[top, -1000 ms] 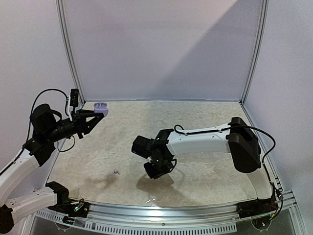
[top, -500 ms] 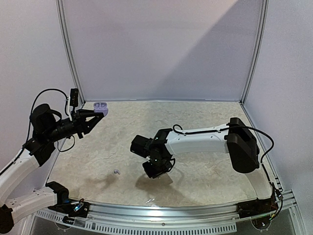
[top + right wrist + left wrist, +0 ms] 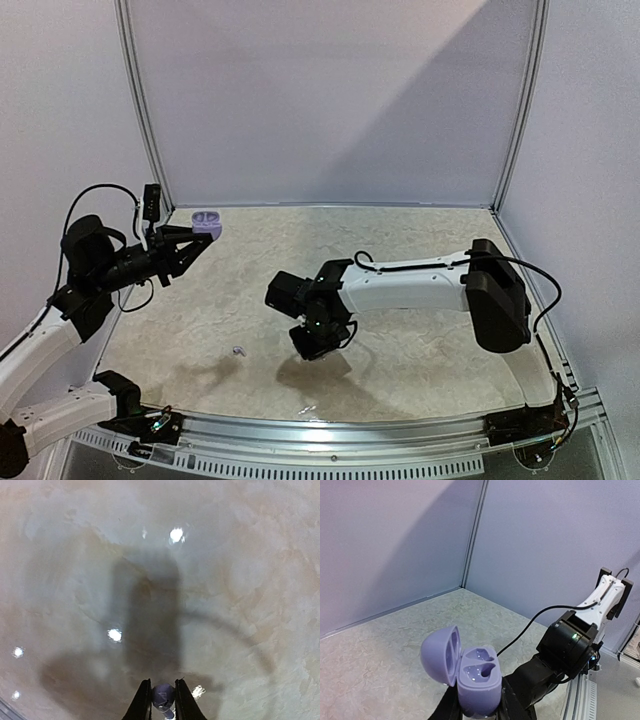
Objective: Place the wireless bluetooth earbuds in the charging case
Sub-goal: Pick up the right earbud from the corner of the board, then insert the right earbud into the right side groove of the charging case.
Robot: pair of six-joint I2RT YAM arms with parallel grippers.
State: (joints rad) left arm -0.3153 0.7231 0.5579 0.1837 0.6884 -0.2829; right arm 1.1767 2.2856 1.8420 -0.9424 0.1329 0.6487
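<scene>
Currently my left end effector [image 3: 203,234] is clamped on the small rounded pale-lavender plastic charging case [image 3: 477,675], its lid open, raised over the far-left corner of the mottled beige table [image 3: 420,240]. My right end effector [image 3: 162,689] pinches a tiny pale-lavender plastic earbud [image 3: 162,697] above the table. A second tiny whitish earbud [image 3: 238,351] lies on the table near the front edge.

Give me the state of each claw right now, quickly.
Left claw: closed on the charging case, whose lid is open.
Right claw: closed on an earbud, above the table.
</scene>
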